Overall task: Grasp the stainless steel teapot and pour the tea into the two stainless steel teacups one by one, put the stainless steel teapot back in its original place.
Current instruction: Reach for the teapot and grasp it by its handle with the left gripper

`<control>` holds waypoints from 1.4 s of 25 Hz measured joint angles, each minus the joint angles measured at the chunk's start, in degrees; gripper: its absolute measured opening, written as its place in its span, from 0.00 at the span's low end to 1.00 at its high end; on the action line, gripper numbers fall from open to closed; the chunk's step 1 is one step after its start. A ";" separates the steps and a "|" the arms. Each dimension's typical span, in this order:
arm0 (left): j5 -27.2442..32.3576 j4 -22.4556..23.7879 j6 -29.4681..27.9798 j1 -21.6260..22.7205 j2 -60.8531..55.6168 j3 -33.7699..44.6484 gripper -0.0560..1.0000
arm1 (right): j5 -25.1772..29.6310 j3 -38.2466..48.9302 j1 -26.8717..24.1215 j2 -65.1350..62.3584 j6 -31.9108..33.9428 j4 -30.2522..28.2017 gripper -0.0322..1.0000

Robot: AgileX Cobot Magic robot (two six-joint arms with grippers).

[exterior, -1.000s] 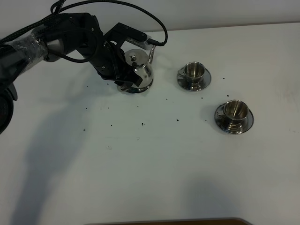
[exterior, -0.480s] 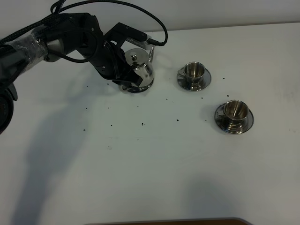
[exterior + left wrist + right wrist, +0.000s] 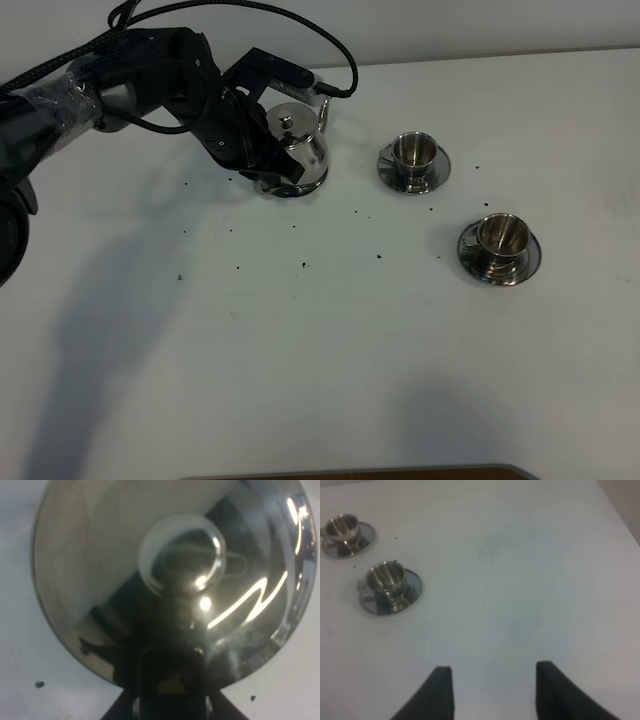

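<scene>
The stainless steel teapot (image 3: 297,150) is upright at the back left of the white table, its spout toward the cups. My left gripper (image 3: 266,170) is shut on its handle side. In the left wrist view the teapot's lid and knob (image 3: 180,555) fill the frame, with my left gripper (image 3: 170,690) at the edge. The pot rests on the table. The two stainless steel teacups on saucers stand to its right, one farther back (image 3: 413,152) and one nearer (image 3: 500,236). They also show in the right wrist view, the farther cup (image 3: 341,526) and the nearer cup (image 3: 385,577). My right gripper (image 3: 492,692) is open and empty above bare table.
Small dark specks (image 3: 303,264) are scattered on the table (image 3: 330,350) in front of the teapot. A black cable (image 3: 340,60) loops over the left arm. The table's right edge (image 3: 620,515) is near my right gripper.
My left gripper has closed on the teapot. The cups have not moved.
</scene>
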 joint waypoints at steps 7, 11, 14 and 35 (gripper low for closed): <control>0.42 0.10 0.00 0.00 -0.82 0.00 0.27 | 0.00 0.00 0.00 0.00 0.00 0.00 0.40; 0.49 0.11 0.00 0.00 -1.78 0.00 0.27 | 0.00 0.00 0.00 0.00 -0.05 0.00 0.40; 0.56 0.11 0.00 0.00 -1.85 0.00 0.26 | 0.00 0.00 0.00 0.00 -0.05 0.00 0.40; 6.78 0.42 -1.00 0.00 -4.99 -0.98 0.26 | 0.00 0.00 0.00 0.00 0.01 0.00 0.40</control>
